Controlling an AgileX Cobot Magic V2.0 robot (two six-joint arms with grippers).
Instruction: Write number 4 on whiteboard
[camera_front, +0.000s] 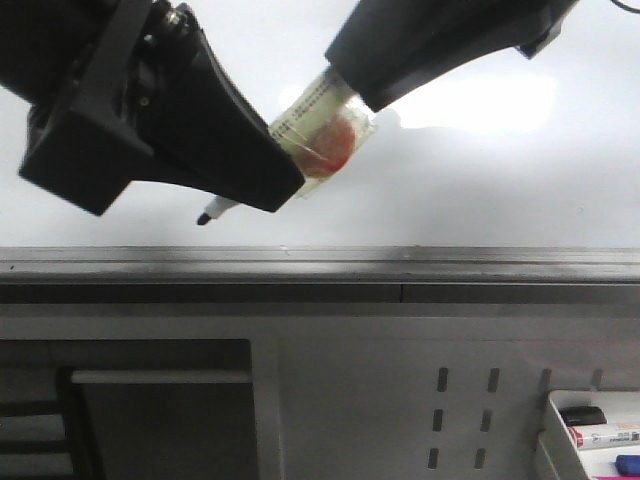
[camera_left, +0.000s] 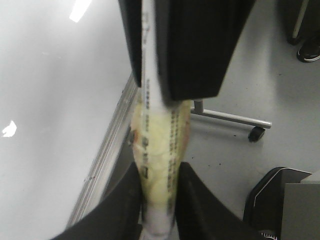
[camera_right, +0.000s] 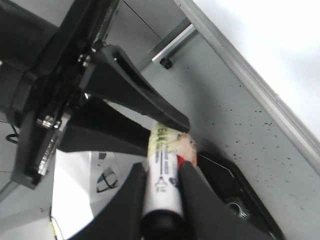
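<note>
I see both pincers on one white, black-tipped marker pen wrapped in yellowish tape (camera_front: 318, 140). My right pincer is pinching its tip end, and my left pincer is clamped on its rear end. The pen's long axis slants from upper right down to lower left in the front view, with the black tip (camera_front: 204, 217) poking out below the right pincer. That tip sits over the large glossy white whiteboard (camera_front: 480, 190), just above its grey metal lower rim (camera_front: 400, 262). I cannot tell whether it touches. I can see no number 4 on the board, so I judge writing has not begun. The right arm is nearer the tip. A white tray of spare markers (camera_front: 592, 432) sits at lower right.
</note>
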